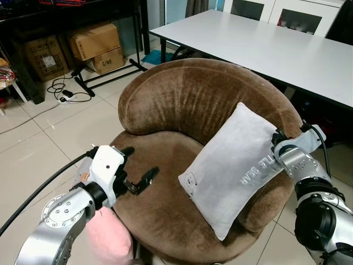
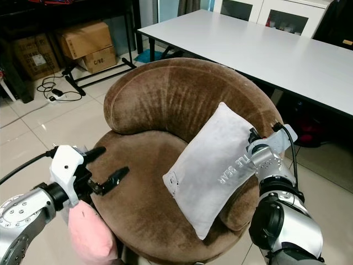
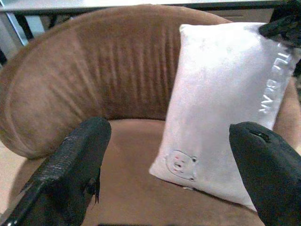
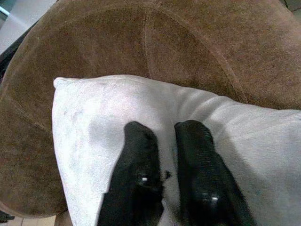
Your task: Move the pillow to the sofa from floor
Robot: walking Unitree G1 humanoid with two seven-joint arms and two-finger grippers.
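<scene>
A grey pillow (image 1: 234, 168) with a small bear print stands tilted on the seat of the brown round sofa (image 1: 182, 99), leaning against its right armrest. My right gripper (image 4: 162, 129) sits at the pillow's upper right edge (image 1: 274, 139). Its two black fingers (image 4: 138, 155) lie close together, pinched on the fabric. My left gripper (image 1: 140, 161) hovers open over the left part of the seat, a short way from the pillow's lower corner. In the left wrist view the bear print (image 3: 181, 165) shows between its spread fingers (image 3: 80, 160).
A pink soft object (image 1: 110, 237) lies under my left arm by the sofa's front edge. A long white table (image 1: 265, 44) stands behind the sofa. Cardboard boxes (image 1: 96, 41), a black stand and cables are on the tiled floor at the back left.
</scene>
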